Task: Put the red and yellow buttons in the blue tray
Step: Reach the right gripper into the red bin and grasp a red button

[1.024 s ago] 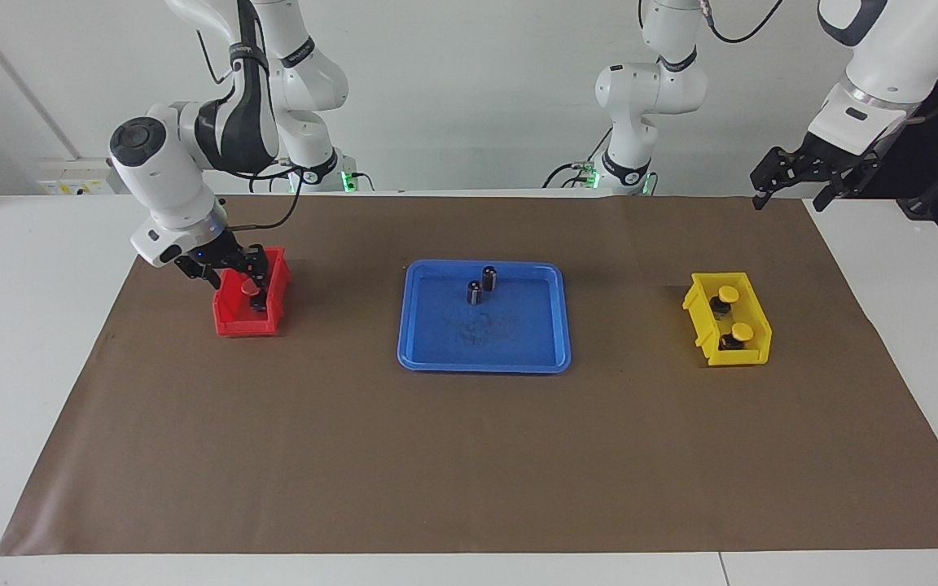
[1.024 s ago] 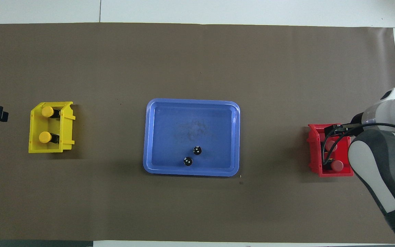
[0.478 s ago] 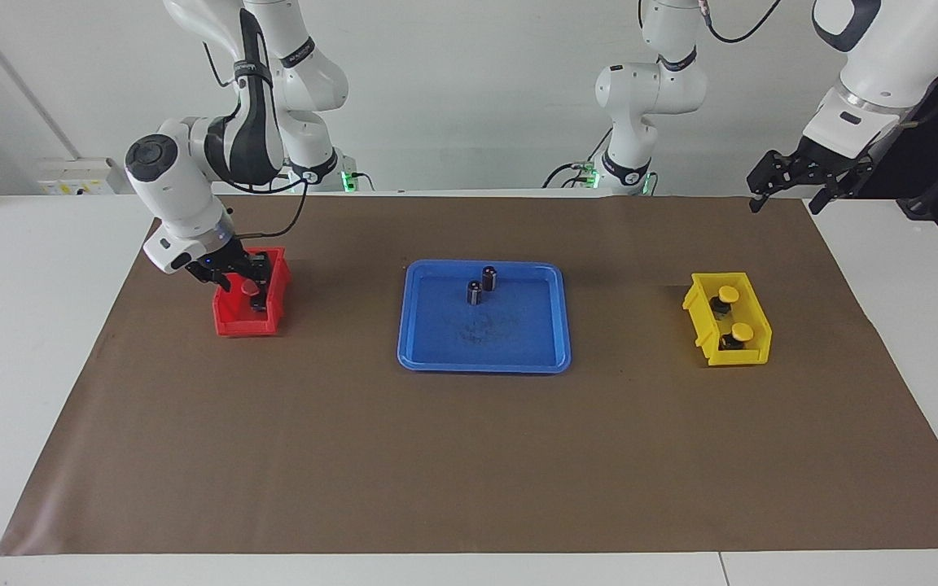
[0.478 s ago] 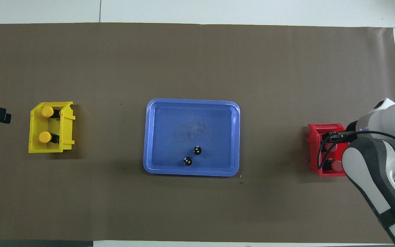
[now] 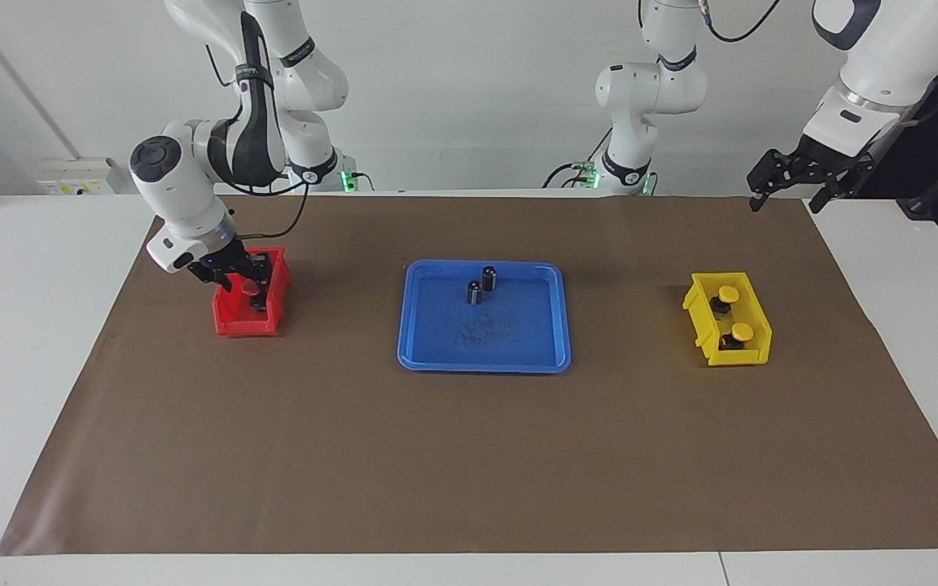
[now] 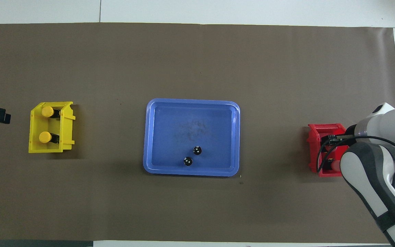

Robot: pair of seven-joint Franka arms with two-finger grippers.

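**Now the first red button is being picked from the red bin**

Right now the right gripper (image 5: 243,277) is down in the red bin (image 5: 229,324), at the right arm's end of the table. Its fingers stand on both sides of a red button (image 5: 251,287), but I cannot tell if they already press on it. A second red button (image 6: 334,165) shows in the overhead view, half hidden under the arm.

Both yellow buttons, one (image 5: 728,294) nearer to the robots and one (image 5: 742,331) farther, sit in the yellow bin (image 5: 701,303) at the left arm's end. The blue tray (image 5: 436,346) lies in the middle between the bins and holds only two dark capless cylinders (image 5: 481,286), so no button is placed yet.

The left gripper (image 5: 790,185) waits with its fingers apart, raised over the left arm's end of the table.

I judge that the next move calls for a firm grip, then a straight lift to clear the bin's walls, then a carry to the tray's bare part.
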